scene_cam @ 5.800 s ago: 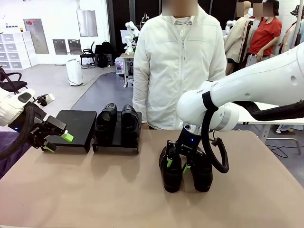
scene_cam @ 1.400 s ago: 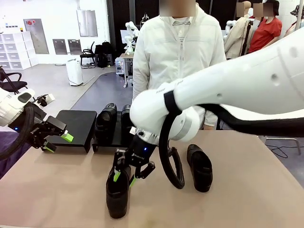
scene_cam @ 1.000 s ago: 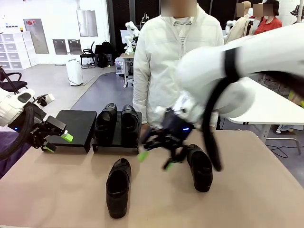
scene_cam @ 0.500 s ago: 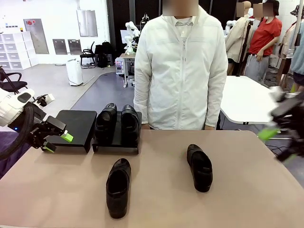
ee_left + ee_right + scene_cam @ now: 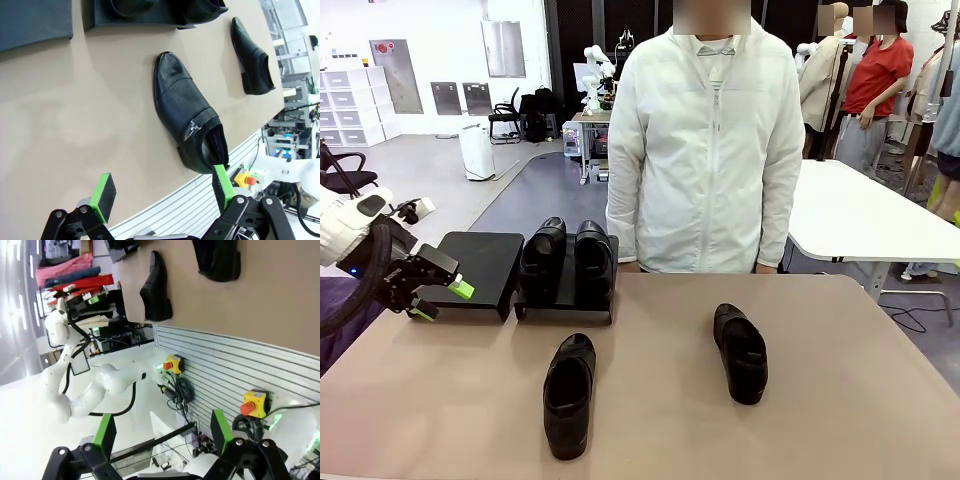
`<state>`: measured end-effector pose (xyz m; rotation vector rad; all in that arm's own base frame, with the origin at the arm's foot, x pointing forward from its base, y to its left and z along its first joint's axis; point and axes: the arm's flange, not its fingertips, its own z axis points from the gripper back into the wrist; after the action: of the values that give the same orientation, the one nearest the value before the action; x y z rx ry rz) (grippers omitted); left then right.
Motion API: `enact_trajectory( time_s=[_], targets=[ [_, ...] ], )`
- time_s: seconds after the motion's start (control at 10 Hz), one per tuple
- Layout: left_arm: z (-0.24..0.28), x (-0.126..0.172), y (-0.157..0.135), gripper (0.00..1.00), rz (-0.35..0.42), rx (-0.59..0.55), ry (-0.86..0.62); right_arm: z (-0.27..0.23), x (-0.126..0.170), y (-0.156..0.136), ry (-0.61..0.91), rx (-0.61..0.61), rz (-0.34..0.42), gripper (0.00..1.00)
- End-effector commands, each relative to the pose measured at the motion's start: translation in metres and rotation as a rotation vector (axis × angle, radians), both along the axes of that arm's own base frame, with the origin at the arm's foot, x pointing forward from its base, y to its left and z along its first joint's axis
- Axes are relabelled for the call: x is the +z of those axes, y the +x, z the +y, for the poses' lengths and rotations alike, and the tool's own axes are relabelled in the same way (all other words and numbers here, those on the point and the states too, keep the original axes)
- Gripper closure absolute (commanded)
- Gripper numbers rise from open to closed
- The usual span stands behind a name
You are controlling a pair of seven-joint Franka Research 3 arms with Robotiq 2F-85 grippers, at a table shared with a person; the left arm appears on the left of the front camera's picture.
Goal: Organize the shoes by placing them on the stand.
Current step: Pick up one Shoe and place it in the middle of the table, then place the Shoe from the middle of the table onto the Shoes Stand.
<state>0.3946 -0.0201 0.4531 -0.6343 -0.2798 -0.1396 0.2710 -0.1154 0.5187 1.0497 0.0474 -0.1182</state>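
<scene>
Shoes now apart — right pincer withdrawn, open.

The front camera sits on the robot's side of the table, looking across at the stand and the person behind it. The left wrist camera hangs near the stand's front, tilted down at the tabletop. The right wrist camera is well away from the stand, off the table's near edge, looking back. All three catch the loose shoe before the stand.
</scene>
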Motion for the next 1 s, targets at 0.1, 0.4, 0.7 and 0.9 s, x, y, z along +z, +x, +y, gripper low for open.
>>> enact_trajectory(
  time_s=[0.1, 0.4, 0.7, 0.9],
  targets=[
    [0.0013, 0.0007, -0.0005, 0.00, 0.005, -0.001, 0.003, 0.0024, 0.0102, -0.0020, 0.009, 0.050, -0.008, 0.00],
    [0.0013, 0.0007, -0.0005, 0.00, 0.005, -0.001, 0.003, 0.0024, 0.0102, -0.0020, 0.009, 0.050, -0.008, 0.00],
    [0.0013, 0.0007, -0.0005, 0.00, 0.005, -0.001, 0.003, 0.0024, 0.0102, -0.0020, 0.009, 0.050, -0.008, 0.00],
    [0.0013, 0.0007, -0.0005, 0.00, 0.005, -0.001, 0.003, 0.0024, 0.0102, -0.0020, 0.009, 0.050, -0.008, 0.00]
  ],
)
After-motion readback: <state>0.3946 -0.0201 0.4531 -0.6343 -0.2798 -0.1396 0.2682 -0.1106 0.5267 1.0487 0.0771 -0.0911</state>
